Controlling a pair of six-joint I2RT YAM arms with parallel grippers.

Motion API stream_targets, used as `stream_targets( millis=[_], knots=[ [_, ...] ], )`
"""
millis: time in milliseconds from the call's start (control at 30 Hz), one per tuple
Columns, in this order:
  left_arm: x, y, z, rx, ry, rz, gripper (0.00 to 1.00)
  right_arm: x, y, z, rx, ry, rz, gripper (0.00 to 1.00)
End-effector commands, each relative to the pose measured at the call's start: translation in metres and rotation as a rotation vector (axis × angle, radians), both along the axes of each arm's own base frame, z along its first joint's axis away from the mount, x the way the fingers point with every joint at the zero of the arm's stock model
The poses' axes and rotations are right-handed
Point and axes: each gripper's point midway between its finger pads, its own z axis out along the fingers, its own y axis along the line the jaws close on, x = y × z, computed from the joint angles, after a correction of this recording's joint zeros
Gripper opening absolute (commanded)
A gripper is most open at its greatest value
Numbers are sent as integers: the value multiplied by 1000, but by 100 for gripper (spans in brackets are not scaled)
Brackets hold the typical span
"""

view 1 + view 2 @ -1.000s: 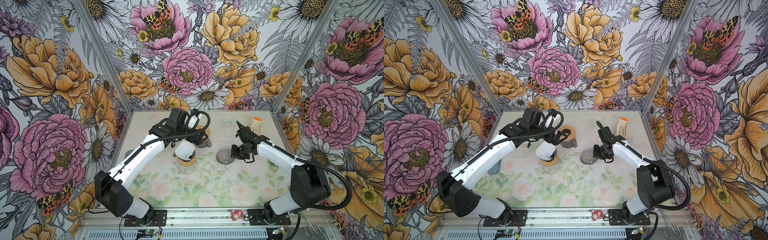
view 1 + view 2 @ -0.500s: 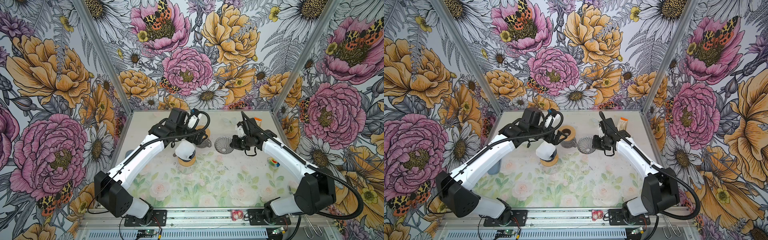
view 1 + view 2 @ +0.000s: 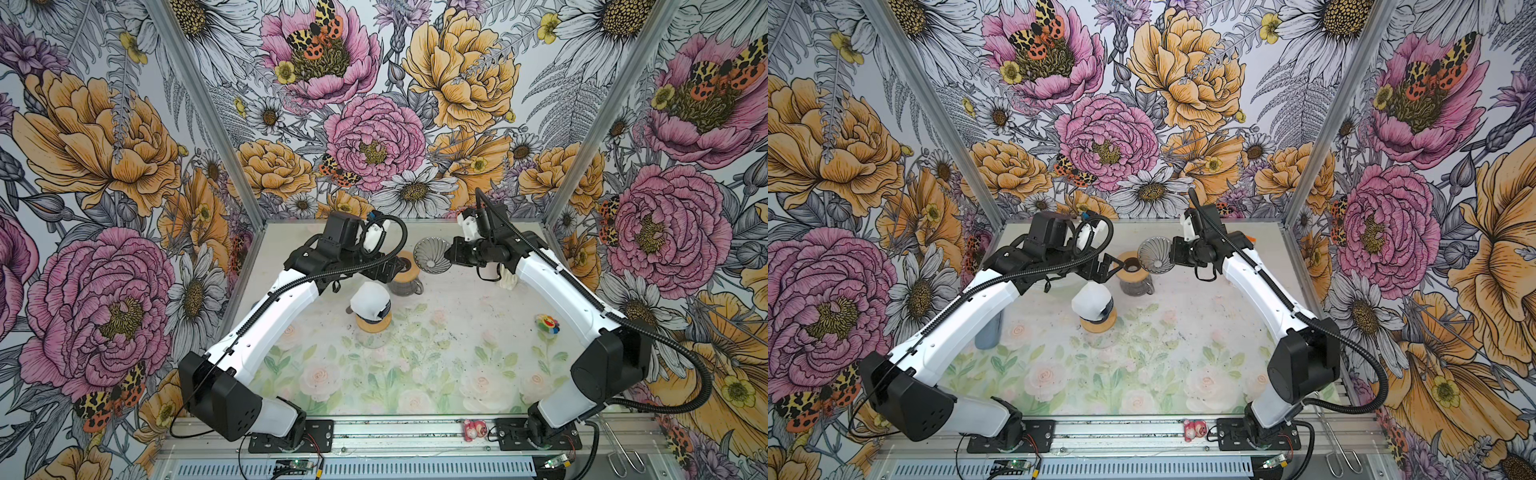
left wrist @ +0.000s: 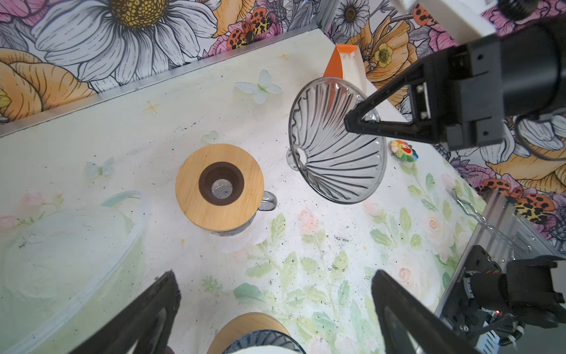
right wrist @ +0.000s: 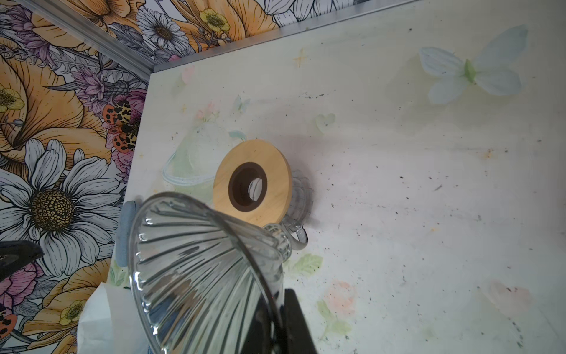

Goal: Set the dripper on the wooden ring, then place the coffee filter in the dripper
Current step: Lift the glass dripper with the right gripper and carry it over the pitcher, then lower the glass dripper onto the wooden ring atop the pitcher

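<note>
My right gripper [image 3: 448,253] [image 3: 1173,254] [image 5: 280,309] is shut on the rim of the clear ribbed glass dripper [image 3: 430,254] [image 3: 1154,254] [image 4: 337,144] [image 5: 199,269]. It holds the dripper tilted in the air beside the glass carafe with a wooden lid [image 3: 406,275] [image 4: 219,187] [image 5: 252,187]. A white coffee filter [image 3: 370,297] [image 3: 1092,301] sits on a dark ribbed cone with a wooden collar, nearer the front. My left gripper [image 3: 1111,270] [image 4: 274,275] hangs open over the table between that cone and the carafe, holding nothing.
An orange and white box [image 4: 343,64] stands at the back right wall. A small flower toy [image 3: 546,323] lies on the right. A grey-blue cylinder [image 3: 988,332] stands at the left wall, and a pink toy [image 3: 473,430] sits on the front rail.
My right gripper has lifted the glass dripper and carried it back and left, close to the carafe. The left arm has moved slightly and stayed open.
</note>
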Motion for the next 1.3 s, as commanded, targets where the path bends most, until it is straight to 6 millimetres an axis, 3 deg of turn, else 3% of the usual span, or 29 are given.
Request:
stream_targets(
  millis=[0,367,567,1000,1267],
  knots=[
    [3,13,18,-22,-42,47,99,15,17,13,23,-40,26,0],
    [9,38,6,-23,-8,118,99,54,58,-3,33,-28,74,0],
    [13,46,-1,-18,5,142,99,64,77,-16,49,-6,108,0],
    [14,48,-2,-24,16,162,99,66,78,-46,16,45,107,0],
    [14,48,-4,-25,21,165,99,55,73,-54,5,74,104,0]
  ],
)
